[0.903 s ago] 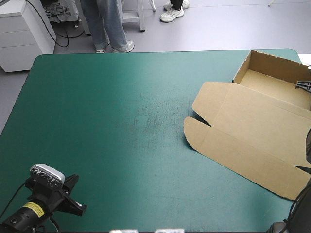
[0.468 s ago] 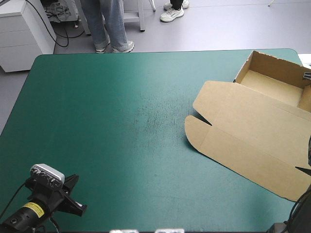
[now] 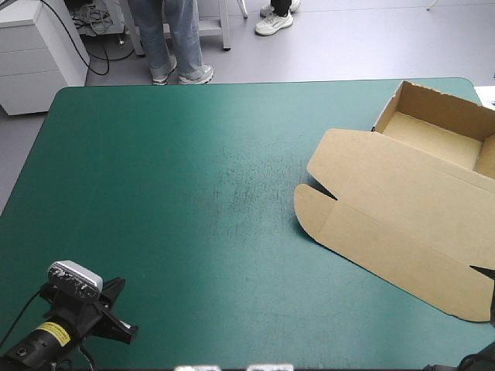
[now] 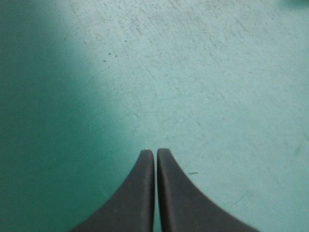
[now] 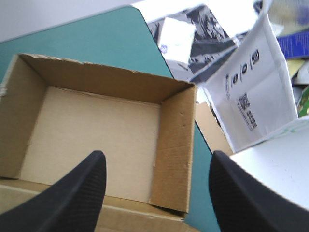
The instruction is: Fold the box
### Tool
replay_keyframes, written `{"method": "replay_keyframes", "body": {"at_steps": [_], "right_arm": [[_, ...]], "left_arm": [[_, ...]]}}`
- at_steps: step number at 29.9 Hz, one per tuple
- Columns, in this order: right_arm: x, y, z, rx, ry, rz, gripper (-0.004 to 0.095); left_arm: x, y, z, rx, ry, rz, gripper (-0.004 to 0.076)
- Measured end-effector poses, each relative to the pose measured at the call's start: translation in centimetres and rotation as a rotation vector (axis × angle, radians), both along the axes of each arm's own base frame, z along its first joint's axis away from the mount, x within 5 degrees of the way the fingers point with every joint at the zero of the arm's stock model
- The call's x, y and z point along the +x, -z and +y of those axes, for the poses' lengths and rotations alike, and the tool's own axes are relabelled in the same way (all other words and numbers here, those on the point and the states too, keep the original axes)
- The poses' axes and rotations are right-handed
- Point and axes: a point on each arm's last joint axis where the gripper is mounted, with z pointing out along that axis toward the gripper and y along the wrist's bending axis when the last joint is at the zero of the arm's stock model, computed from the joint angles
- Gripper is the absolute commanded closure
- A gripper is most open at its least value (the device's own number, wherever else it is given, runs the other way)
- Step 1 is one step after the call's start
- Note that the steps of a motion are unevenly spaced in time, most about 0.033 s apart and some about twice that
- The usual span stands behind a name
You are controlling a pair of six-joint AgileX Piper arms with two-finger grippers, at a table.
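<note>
right gripper (image 5: 157, 160) open, empty, over box (image 3: 433, 133) at upper right; left gripper (image 4: 155, 153) closed, empty; i'd grip lid (image 3: 387, 224) edge squarely.

The cover (image 3: 155, 193) is teal-green with faint pale scuffs near its middle; the box (image 3: 402, 209) at its right edge is plain brown. Both the left gripper (image 4: 155, 153) and the right gripper (image 5: 158, 155) are black-fingered, and white packaging (image 5: 251, 92) with black print lies past the cover's far right corner.

A: How is the box (image 3: 410, 193) lying?
B: It is sitting open at the table's (image 3: 170, 201) far right corner: brown tray walls (image 3: 445, 100) standing up, the lid (image 3: 387, 232) lying flat, reaching toward the middle, its flaps (image 3: 313, 212) spreading out
</note>
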Motion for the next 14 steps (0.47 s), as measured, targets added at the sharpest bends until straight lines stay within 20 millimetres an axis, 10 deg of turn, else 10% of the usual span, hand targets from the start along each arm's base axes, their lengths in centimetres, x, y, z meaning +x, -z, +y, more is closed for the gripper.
{"method": "replay_keyframes", "body": {"at_steps": [5,14], "right_arm": [[-4.6,-3.7,5.4,-0.069,-0.15,-0.086,0.0924],[-12.4,-1.4,12.4,-0.023,-0.405,-0.05,0.092]], "left_arm": [[0.0,0.0,0.0,0.0,0.0,0.0,0.0732],[0.0,0.0,0.0,-0.002,-0.001,0.0,0.0732]]}}
